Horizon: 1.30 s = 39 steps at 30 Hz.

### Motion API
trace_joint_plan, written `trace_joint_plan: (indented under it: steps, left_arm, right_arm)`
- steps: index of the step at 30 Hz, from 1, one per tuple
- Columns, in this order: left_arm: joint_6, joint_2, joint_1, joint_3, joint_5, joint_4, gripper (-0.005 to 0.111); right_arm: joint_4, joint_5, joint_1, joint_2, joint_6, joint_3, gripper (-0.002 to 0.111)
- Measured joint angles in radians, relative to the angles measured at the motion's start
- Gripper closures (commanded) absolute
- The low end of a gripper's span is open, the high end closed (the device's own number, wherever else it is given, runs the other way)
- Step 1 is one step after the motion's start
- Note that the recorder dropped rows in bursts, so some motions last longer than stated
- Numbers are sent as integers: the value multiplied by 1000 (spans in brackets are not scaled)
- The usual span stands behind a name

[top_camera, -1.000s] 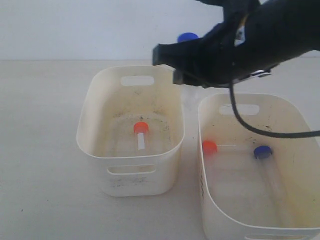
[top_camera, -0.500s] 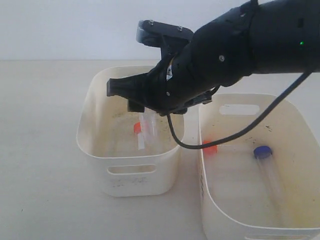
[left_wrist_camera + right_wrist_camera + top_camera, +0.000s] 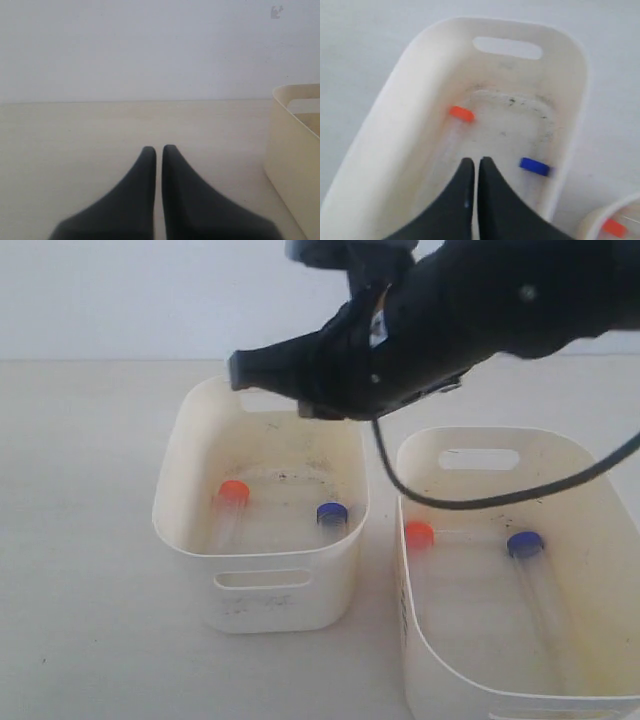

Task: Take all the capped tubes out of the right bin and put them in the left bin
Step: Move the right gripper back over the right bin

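Seemingly halfway: two capped tubes (image 3: 332,513) seen in left bin (image 3: 178,450), two in right bin (image 3: 412,640). Right gripper (image 3: 474,161) held clenched, empty, above left bin; left gripper (image 3: 156,148) clenched. Next pick from right bin judged needed.

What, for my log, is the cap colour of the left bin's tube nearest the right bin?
Dark blue cap, clearest in exterior view.

Nothing legible; black marks on the right bin (image 3: 412,665) seem unreadable.
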Motion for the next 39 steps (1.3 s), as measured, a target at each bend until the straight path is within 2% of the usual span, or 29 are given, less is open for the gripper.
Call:
trace_joint_plan:
  steps: [5,8,20,28,39]
  left_arm:
    - [0,0,0,0,0,0,103]
    - [0,0,0,0,0,0,103]
    - [0,0,0,0,0,0,103]
    - [0,0,0,0,0,0,103]
    - [0,0,0,0,0,0,103]
  right_arm:
    - [-183,258,-76,-53,131,2,108]
    - [-203,318,-87,-54,144,37,108]
    - [-190,196,-89,-54,203,258,108]
    - [-134,181,-178,-54,182,315,108]
    - [-125,106,-180,-54,167,364,108]
